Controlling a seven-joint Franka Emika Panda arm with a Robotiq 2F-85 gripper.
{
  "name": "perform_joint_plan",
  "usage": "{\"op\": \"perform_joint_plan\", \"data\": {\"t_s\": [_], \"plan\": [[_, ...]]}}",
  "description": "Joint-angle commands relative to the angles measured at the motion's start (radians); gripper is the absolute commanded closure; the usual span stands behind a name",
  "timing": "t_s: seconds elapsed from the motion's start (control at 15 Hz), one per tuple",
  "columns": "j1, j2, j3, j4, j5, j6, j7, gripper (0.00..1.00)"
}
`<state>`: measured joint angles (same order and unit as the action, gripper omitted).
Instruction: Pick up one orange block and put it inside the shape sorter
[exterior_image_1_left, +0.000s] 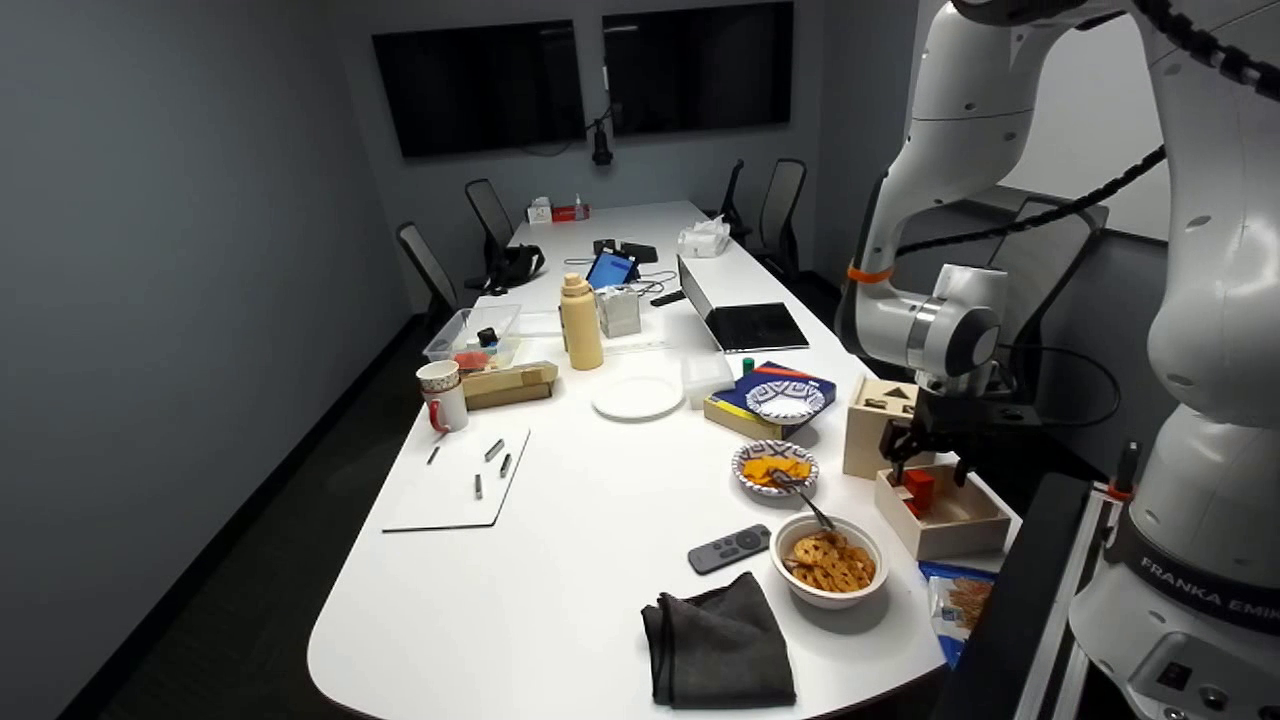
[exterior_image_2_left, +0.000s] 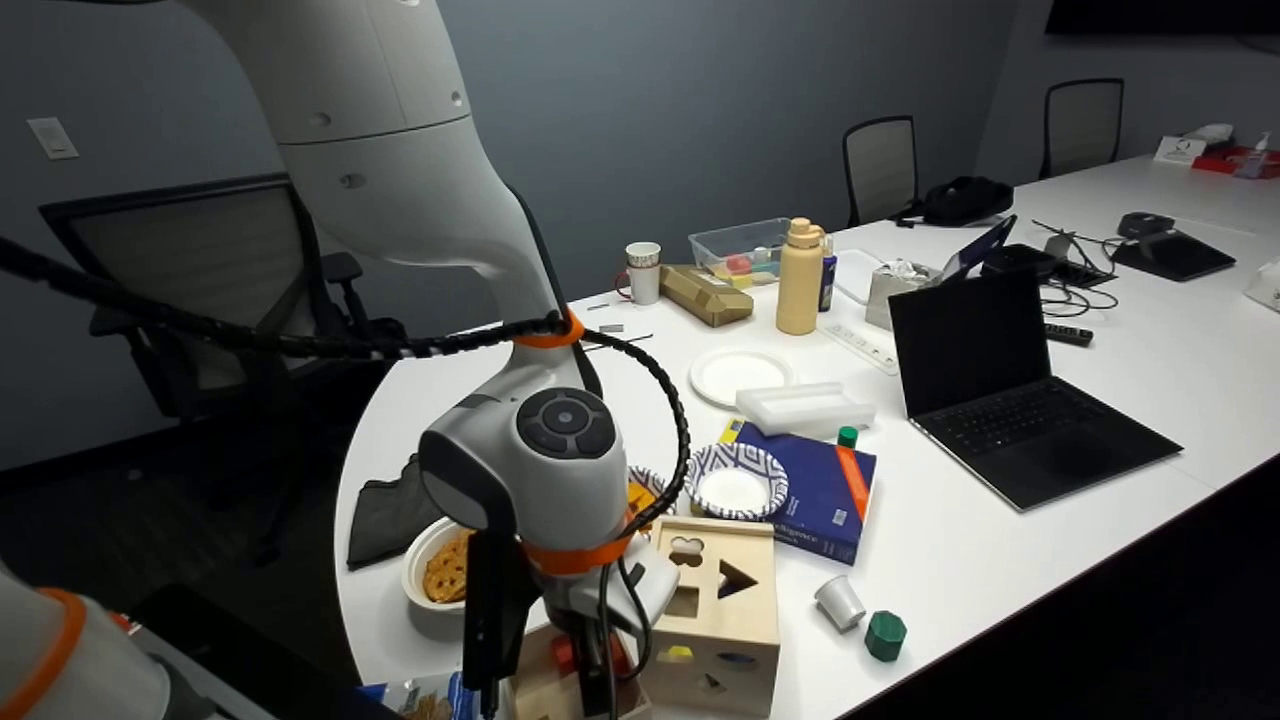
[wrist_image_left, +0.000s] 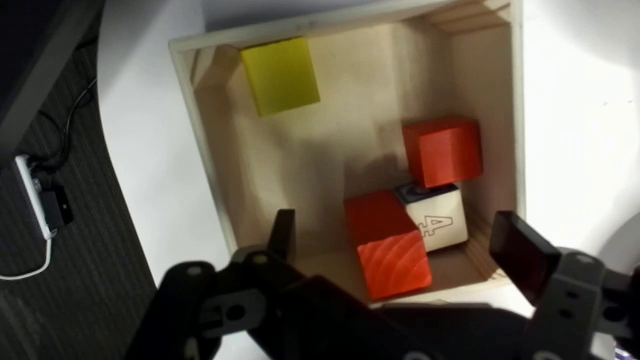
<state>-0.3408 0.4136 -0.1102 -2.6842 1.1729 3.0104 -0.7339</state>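
So, we're over the tray (exterior_image_1_left: 965, 538) with the gripper (wrist_image_left: 400, 237) spread wide; two orange-red blocks (wrist_image_left: 389, 247) lie inside, next to a white block (wrist_image_left: 442, 222). Shape sorter (exterior_image_2_left: 740, 620) stands just beside the tray.

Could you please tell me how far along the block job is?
Done: the gripper is over the tray, where two orange blocks are. In hand: nothing; the gripper is open and holds no block. Left: grip one block, lift it, put it inside the sorter beside the tray.
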Motion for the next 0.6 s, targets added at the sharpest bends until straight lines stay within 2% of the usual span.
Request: {"op": "perform_joint_plan", "data": {"t_s": [0.0, 0.07, 0.13, 0.53], "plan": [[-0.002, 0.023, -0.013, 0.022, -0.007, 0.025, -0.003, 0.0], [-0.002, 0.024, -0.015, 0.022, -0.008, 0.029, -0.003, 0.06], [-0.001, 0.027, -0.019, 0.022, -0.01, 0.03, -0.002, 0.25], [0.008, 0.049, -0.026, 0.035, -0.008, 0.039, 0.007, 0.74]]}}
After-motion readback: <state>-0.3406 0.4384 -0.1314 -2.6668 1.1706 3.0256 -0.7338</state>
